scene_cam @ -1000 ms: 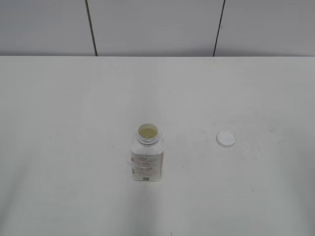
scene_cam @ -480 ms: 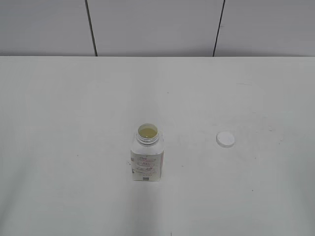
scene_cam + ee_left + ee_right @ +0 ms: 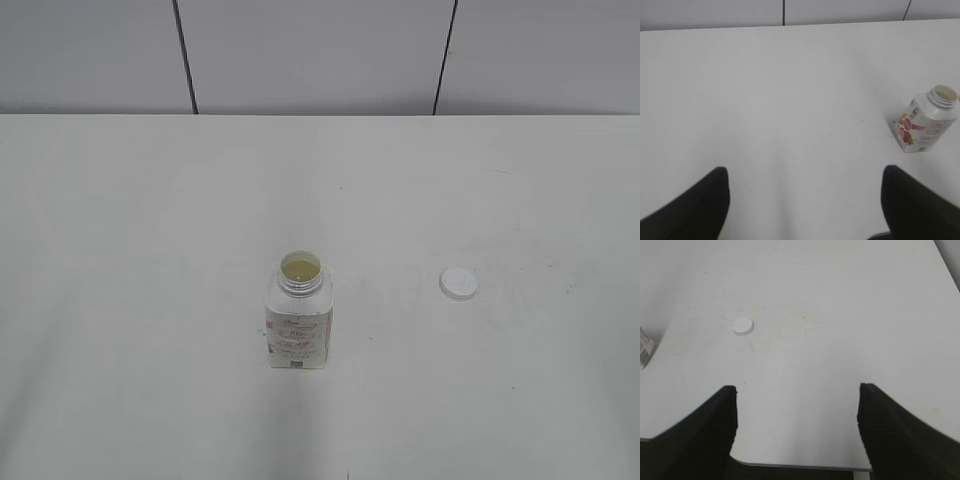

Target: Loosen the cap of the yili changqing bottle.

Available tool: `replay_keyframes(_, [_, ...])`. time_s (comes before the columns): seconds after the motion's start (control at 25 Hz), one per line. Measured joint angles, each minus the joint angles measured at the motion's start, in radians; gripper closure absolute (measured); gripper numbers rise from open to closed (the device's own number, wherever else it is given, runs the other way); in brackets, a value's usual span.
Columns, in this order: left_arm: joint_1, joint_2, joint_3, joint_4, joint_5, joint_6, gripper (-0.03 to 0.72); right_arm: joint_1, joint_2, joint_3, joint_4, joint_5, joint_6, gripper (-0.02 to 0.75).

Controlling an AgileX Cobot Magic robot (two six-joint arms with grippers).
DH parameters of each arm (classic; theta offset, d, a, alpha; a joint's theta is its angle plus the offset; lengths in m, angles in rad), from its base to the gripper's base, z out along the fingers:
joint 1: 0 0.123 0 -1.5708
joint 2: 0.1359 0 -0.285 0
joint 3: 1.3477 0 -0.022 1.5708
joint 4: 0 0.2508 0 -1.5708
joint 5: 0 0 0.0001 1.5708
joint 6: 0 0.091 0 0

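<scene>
On the table (image 3: pixel 120 300), bottle (image 3: pixel 299 325) and cap (image 3: pixel 459 283) remain unmoved.

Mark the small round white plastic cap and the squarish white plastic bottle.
cap (image 3: pixel 459 283), exterior view, centre of its flat top.
bottle (image 3: pixel 299 335), exterior view, front label.

You have one bottle (image 3: pixel 299 322) and one cap (image 3: pixel 458 283) on one table (image 3: pixel 120 250), plus two grippers, left gripper (image 3: pixel 805 200) and right gripper (image 3: pixel 796 427).

Print on the bottle (image 3: pixel 298 325) label is illegible.
</scene>
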Motion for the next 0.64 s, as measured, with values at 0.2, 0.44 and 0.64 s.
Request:
replay_keyframes(0.2, [0.000, 0.000, 0.000, 0.000, 0.000, 0.000, 0.123, 0.000, 0.000, 0.000, 0.000, 0.000, -0.001, 0.152])
replay_keyframes(0.44, [0.000, 0.000, 0.000, 0.000, 0.000, 0.000, 0.123, 0.000, 0.000, 0.000, 0.000, 0.000, -0.001, 0.152])
replay_keyframes(0.64, [0.000, 0.000, 0.000, 0.000, 0.000, 0.000, 0.123, 0.000, 0.000, 0.000, 0.000, -0.001, -0.001, 0.152])
